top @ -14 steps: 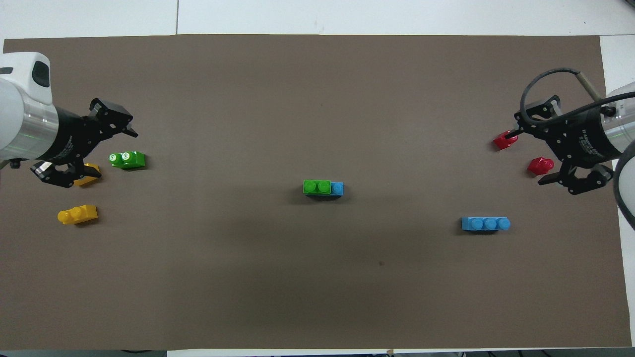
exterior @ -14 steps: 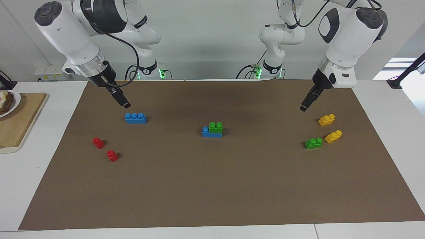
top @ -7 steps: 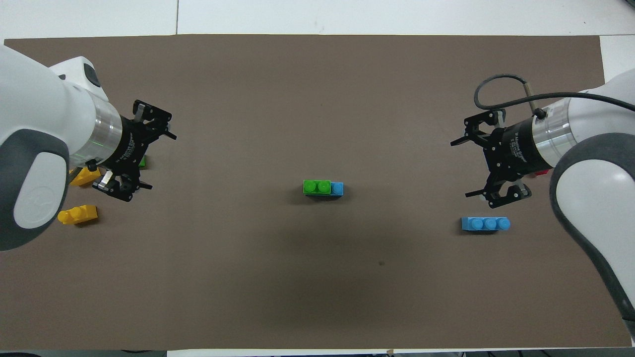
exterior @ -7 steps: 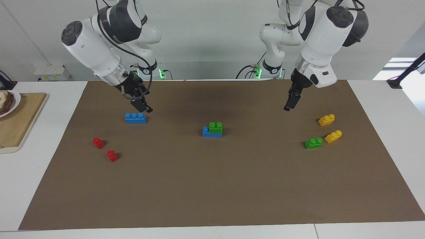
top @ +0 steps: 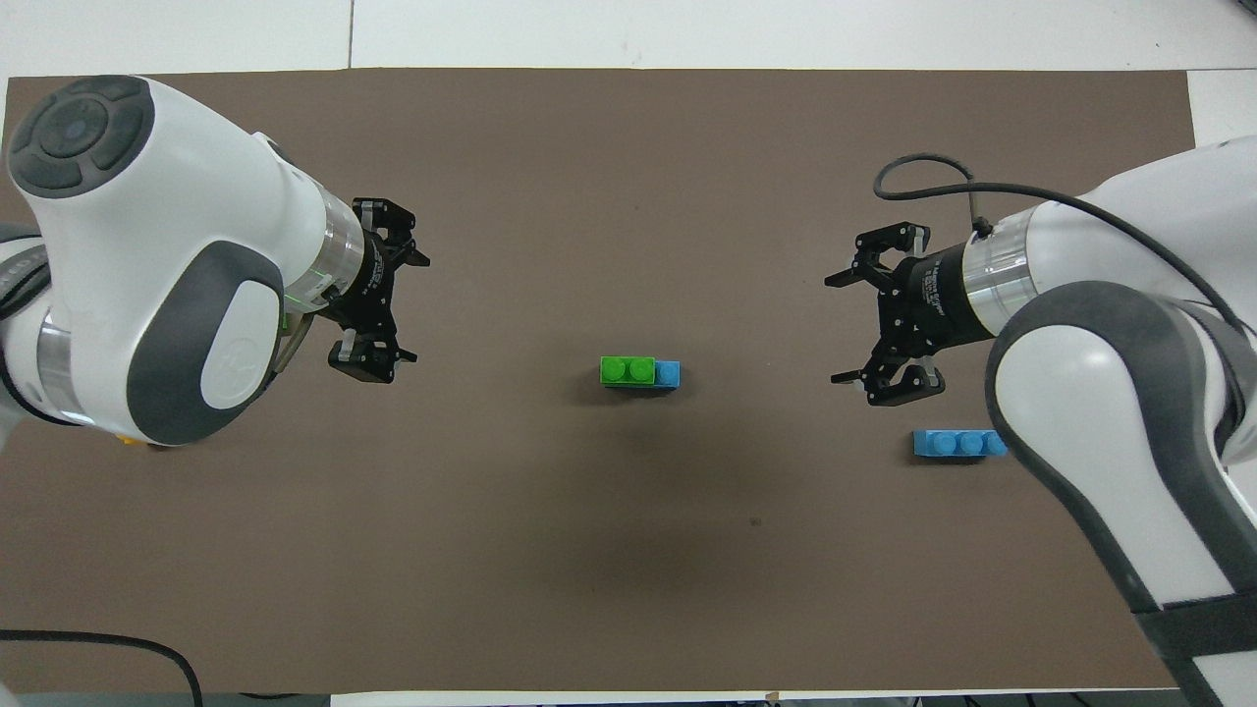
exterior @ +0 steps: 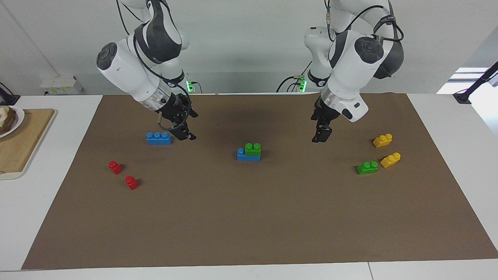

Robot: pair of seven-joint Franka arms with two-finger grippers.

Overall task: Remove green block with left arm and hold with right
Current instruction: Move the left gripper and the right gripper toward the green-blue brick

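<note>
Both arms have swung inward from the ends of the bench toward its middle since the earlier frames. The left end effector [exterior: 321, 134] now hangs over bare brown mat [exterior: 249, 217] between the centre stack and the cluster of bricks at the left arm's end; its fingers are spread and hold nothing. The right end effector [exterior: 186, 134] hangs just beside the loose blue brick [exterior: 158, 138], toward the middle of the bench, fingers likewise spread and empty.

The green block [exterior: 253, 151] sits in the middle of the mat, pressed onto a blue brick [exterior: 242, 154] whose one uncovered stud shows at the right arm's end of the stack. Neither end effector touches it; each is well apart from it, one on either side.

At the left arm's end lie a second green brick [exterior: 367, 167] and two yellow bricks [exterior: 382, 140], the nearer-lying of them close to the green one. At the right arm's end two small red bricks [exterior: 115, 167] lie near each other, farther from the robots than the loose blue brick.
</note>
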